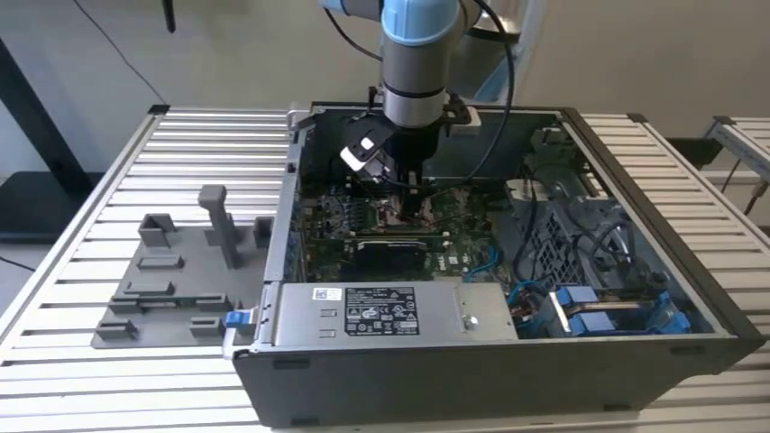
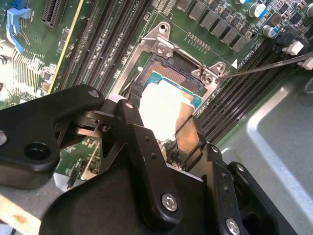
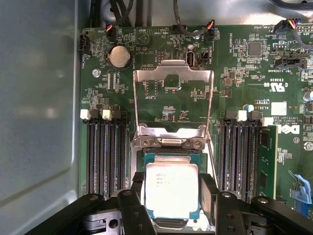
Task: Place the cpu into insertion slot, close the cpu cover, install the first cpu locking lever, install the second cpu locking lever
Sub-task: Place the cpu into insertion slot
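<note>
In the exterior view, the arm (image 1: pixel 416 54) is seen reaching down into an open computer case (image 1: pixel 481 379) that is set on a slatted table (image 1: pixel 180 144). The gripper (image 1: pixel 416 203) is lowered onto the green motherboard (image 1: pixel 463 225), at about twelve o'clock from the labelled power-supply box (image 1: pixel 385 311). A grey fixture plate (image 1: pixel 169 298) is laid on the table at nine o'clock from the case.

In the first wrist view, the cpu (image 3: pixel 172 188) is seen lying flat, silver face up, held just above the insertion slot (image 2: pixel 159 66) between the two banks of memory sockets (image 3: pixel 105 156). It is bracketed by the black fingers (image 3: pixel 208 193), one against each of two opposite edges — the gripper is clenched on the cpu. In the second wrist view, one finger pad (image 2: pixel 188 139) is pressed to the chip's edge, and the chip's face is washed out by glare.

The cpu cover (image 3: pixel 156 73) is swung open: the thin metal frame is raised off the slot on its hinge, and circuit board is visible through its window. A thin locking lever (image 2: pixel 264 67) is seen standing away from the slot's corner — not latched. A round coin battery (image 3: pixel 120 57) is mounted on the board beyond the raised cover.
</note>
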Tool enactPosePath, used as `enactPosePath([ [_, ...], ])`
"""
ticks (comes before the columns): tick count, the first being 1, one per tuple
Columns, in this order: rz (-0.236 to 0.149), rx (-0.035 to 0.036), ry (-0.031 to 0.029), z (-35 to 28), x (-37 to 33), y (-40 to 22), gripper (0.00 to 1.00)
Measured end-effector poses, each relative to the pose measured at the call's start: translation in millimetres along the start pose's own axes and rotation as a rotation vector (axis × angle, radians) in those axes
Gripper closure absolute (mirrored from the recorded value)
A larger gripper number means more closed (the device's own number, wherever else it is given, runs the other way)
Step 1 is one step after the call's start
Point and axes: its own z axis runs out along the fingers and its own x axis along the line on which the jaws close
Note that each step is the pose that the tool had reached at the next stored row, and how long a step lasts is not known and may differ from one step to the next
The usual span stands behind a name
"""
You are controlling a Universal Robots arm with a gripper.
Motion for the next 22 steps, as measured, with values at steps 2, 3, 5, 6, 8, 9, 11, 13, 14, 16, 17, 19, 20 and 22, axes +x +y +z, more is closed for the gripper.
enactPosePath([
  [2,0.000,0.0003,-0.0005,0.5,-0.1,-0.1,0.46],
  [3,0.000,0.0002,-0.0004,1.0,-0.1,-0.1,0.46],
  [5,0.000,0.0003,-0.0005,1.8,-0.2,-0.3,0.46],
  [6,0.000,0.0003,-0.0005,2.3,-0.3,-0.5,0.46],
  [8,0.000,0.0003,-0.0006,3.6,-0.4,-1.3,0.46],
  [9,0.000,0.0003,-0.0005,4.4,-0.5,-1.6,0.46],
  [11,0.000,0.0002,-0.0005,5.8,-0.6,-2.2,0.46],
  [13,0.000,0.0002,-0.0005,7.0,-0.7,-2.3,0.46],
  [14,0.000,0.0002,-0.0006,7.5,-0.7,-2.4,0.46],
  [16,0.001,0.0002,-0.0005,8.5,-0.8,-2.5,0.46],
  [17,0.001,0.0001,-0.0005,9.1,-0.8,-2.6,0.46],
  [19,0.001,0.0001,-0.0006,10.3,-0.9,-2.7,0.46],
  [20,0.001,0.0001,-0.0005,10.9,-0.9,-2.7,0.46],
  [22,0.002,0.0001,-0.0006,11.8,-1.1,-2.8,0.46],
])
